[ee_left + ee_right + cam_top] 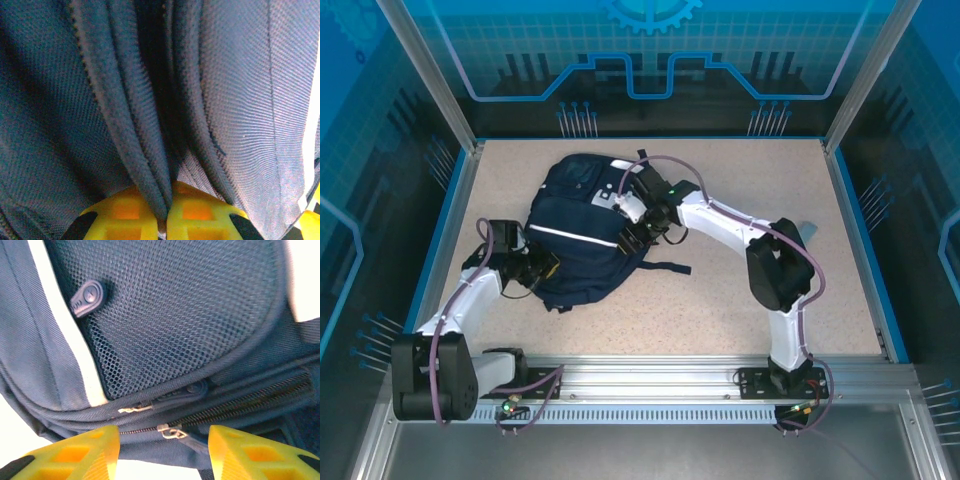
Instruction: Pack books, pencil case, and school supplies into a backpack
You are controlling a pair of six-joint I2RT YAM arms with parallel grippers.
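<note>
The navy backpack (575, 225) lies flat on the speckled tabletop (720, 300), a little left of centre, with a thin white stripe (575, 235) across its middle and a dark strap (665, 267) trailing off to its right. The left gripper (538, 268) sits against the near-left edge of the bag. In the left wrist view its yellow fingers (200, 212) are pressed together on a fold (150, 150) of the woven navy fabric, which rises from between them in tight ridges. So this gripper is clamped on the backpack itself. The right gripper (642, 232) reaches in from the other side and rests at the bag's right edge, just below a small white patch (610, 195). From the right wrist its two yellow fingers (85, 455) stand well apart, holding nothing, and between them runs a zipper (240, 405) with two metal pulls (169, 432) close together, one just above the other. Above the zipper is a mesh pocket (175, 315) with rounded piping, a dark rubber tab (87, 297) at its upper left corner and a white band along its left side. Whether the fingers touch the fabric beneath them cannot be told.
</note>
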